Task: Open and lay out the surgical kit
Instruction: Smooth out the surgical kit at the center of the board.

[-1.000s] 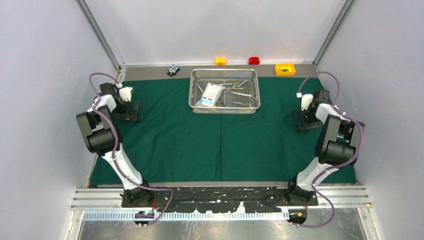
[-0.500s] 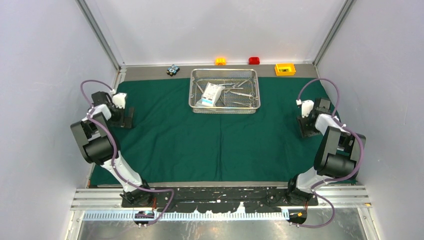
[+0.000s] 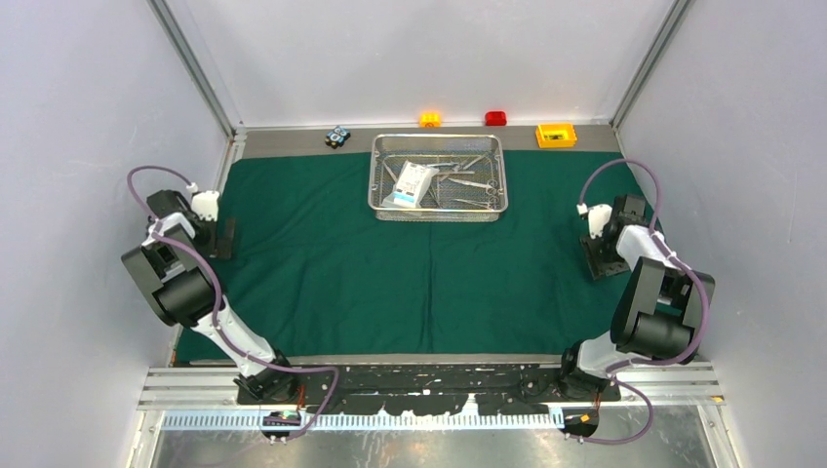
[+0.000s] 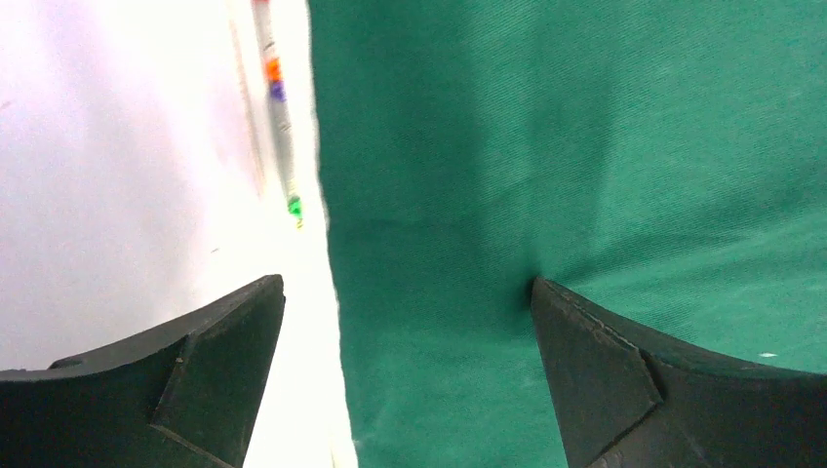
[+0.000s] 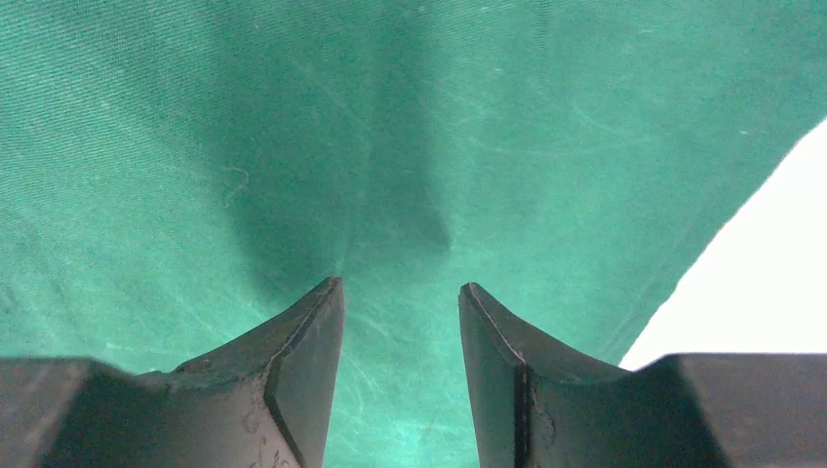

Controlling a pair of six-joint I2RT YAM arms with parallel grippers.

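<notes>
Top external view: the left arm (image 3: 183, 291) is folded at the left side of the table with its elbow raised. Its wrist is turned down, so the left gripper (image 3: 222, 238) stands over the left edge of the dark green drape (image 3: 390, 283). In the left wrist view its fingers (image 4: 195, 380) are spread wide with nothing held. One is over the bare pale surface and the other over the cloth, and the drape's edge runs between them.

The right arm (image 3: 655, 327) is folded the same way at the right side. The right gripper (image 3: 599, 255) points down at the cloth close to its right edge. In the right wrist view its fingers (image 5: 293, 370) stand part way apart, a much narrower gap, with only cloth showing between them. I cannot tell whether the tips touch the drape.

On the bare strip behind the drape's far edge sit a small dark object (image 3: 337, 136), an orange block (image 3: 430, 119), a red block (image 3: 495, 118) and a yellow box (image 3: 556, 135). All are well apart from both arms.

The wire-mesh tray (image 3: 439, 215) rests on the far middle of the drape, between the two arms and well apart from both grippers. In it a flat white pouch (image 3: 413, 184) lies tilted, left of centre. Slim silver instruments (image 3: 470, 181) lie beside it to the right, too small to tell forceps from tweezers.
</notes>
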